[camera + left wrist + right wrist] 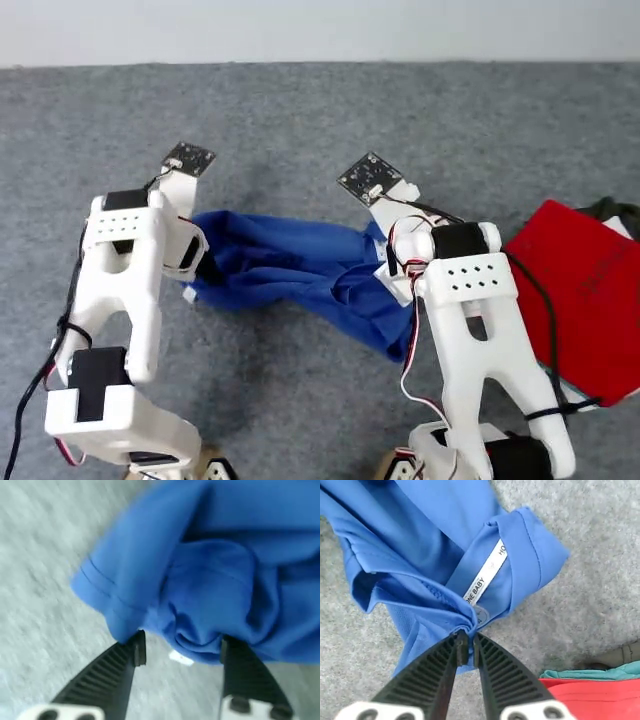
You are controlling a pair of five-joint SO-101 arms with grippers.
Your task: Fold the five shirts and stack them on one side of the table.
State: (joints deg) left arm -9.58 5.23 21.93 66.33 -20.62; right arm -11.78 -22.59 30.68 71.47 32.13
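Two arms work over a grey table, seen from above: the left arm enters from 8 o'clock and the right arm from 5 o'clock. One blue shirt lies crumpled between them, running from just left of the table's centre, at about 9 o'clock, across the middle and down toward 4 o'clock, where a loose end shows beside the right arm.

Left gripper: its jaws stand wide apart, with a bunched fold of the blue shirt between the two tips and a hemmed sleeve edge spilling past one of them. Whether the tips press the cloth cannot be told. A small white tag shows under the fold.

Right gripper: its jaws are drawn narrow and pinch a gather of the blue shirt close to the collar, where a white neck label runs along the inner band.

At the 3 o'clock edge of the table rests a folded red shirt, well apart from the blue one. In the right wrist view a teal garment lies against the red shirt's edge, and in the high view a dark cloth shows past its 1 o'clock corner
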